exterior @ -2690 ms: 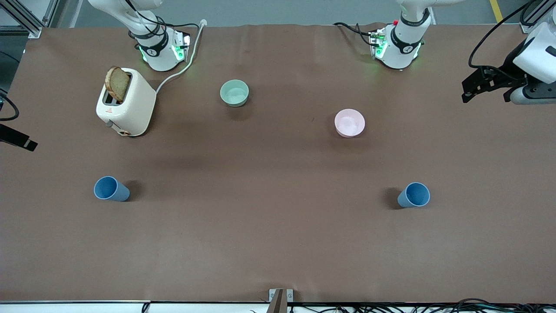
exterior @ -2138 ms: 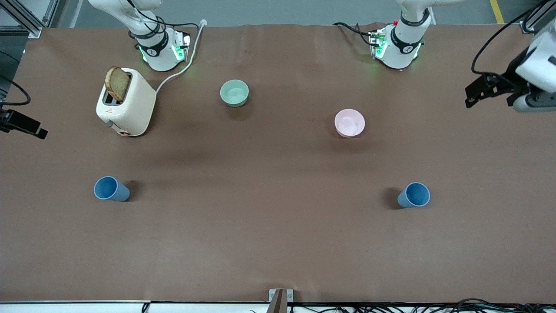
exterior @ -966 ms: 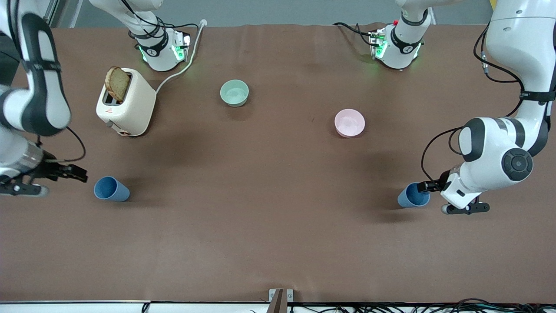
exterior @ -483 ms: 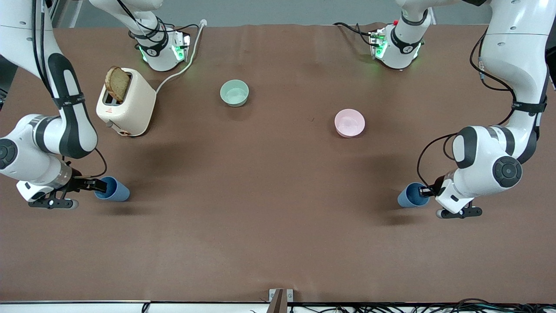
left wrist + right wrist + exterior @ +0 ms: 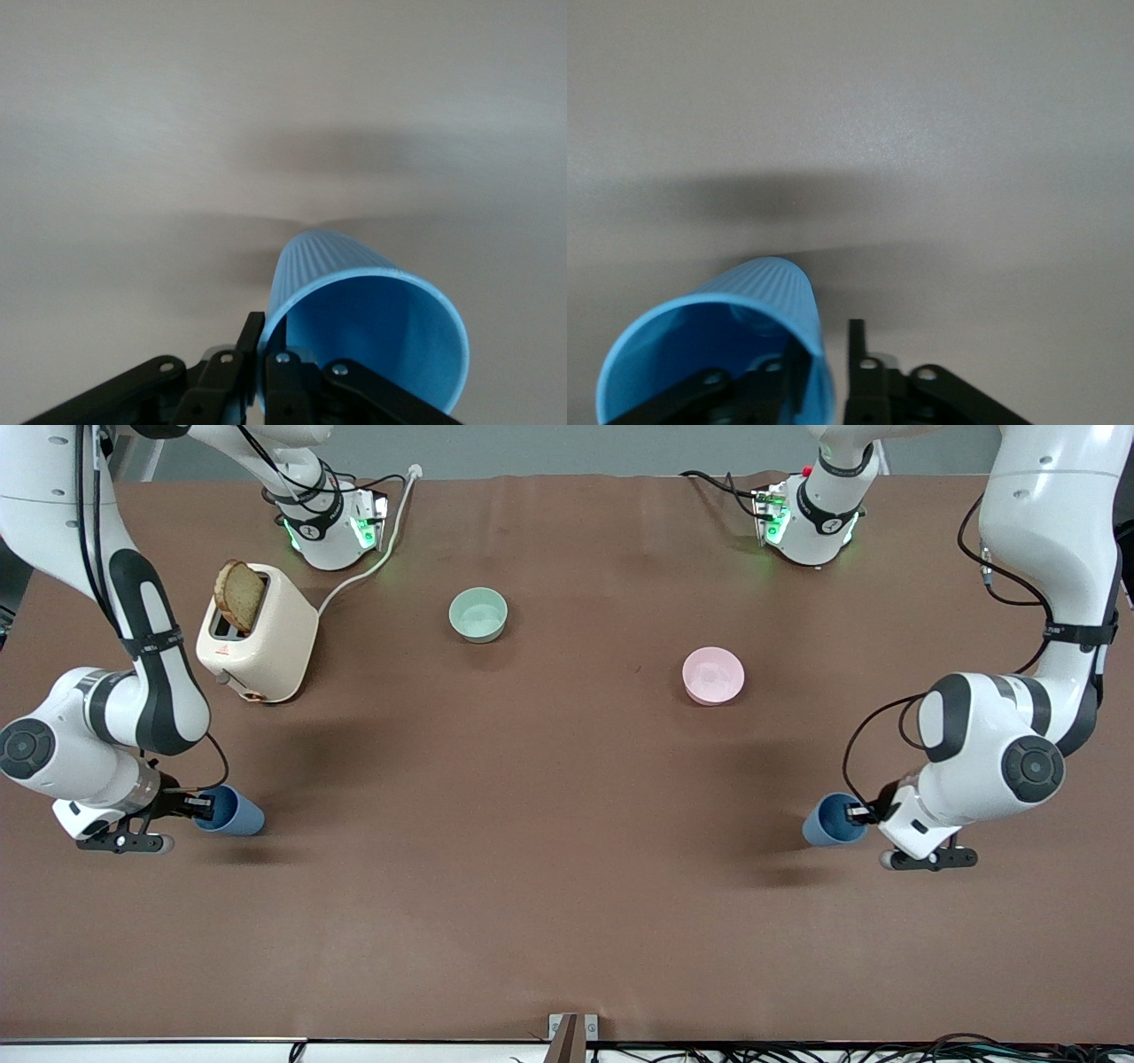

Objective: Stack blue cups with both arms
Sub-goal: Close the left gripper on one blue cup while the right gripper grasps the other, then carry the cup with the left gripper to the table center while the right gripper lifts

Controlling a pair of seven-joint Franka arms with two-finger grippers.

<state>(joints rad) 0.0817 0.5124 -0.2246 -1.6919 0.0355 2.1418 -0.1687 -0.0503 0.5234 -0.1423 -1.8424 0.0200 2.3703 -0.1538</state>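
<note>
Since half a second ago the blue cup at the left arm's end has shifted a little toward the middle of the bench, and both grippers have settled onto the cup rims. Nearest the front camera, that cup sits under the left gripper; the left wrist view shows its jaws narrowed on the cup's wall at the rim, one finger inside the mouth and the other outside. Level with it at the right arm's end, the other blue cup is met by the right gripper, whose jaws straddle the wall of this cup with one finger outside; a narrow gap shows beside that finger, so it has not closed tight. Farther from the camera stand the pink bowl, then the toaster with a slice of bread standing up from its slot, and the pale green bowl.
</note>
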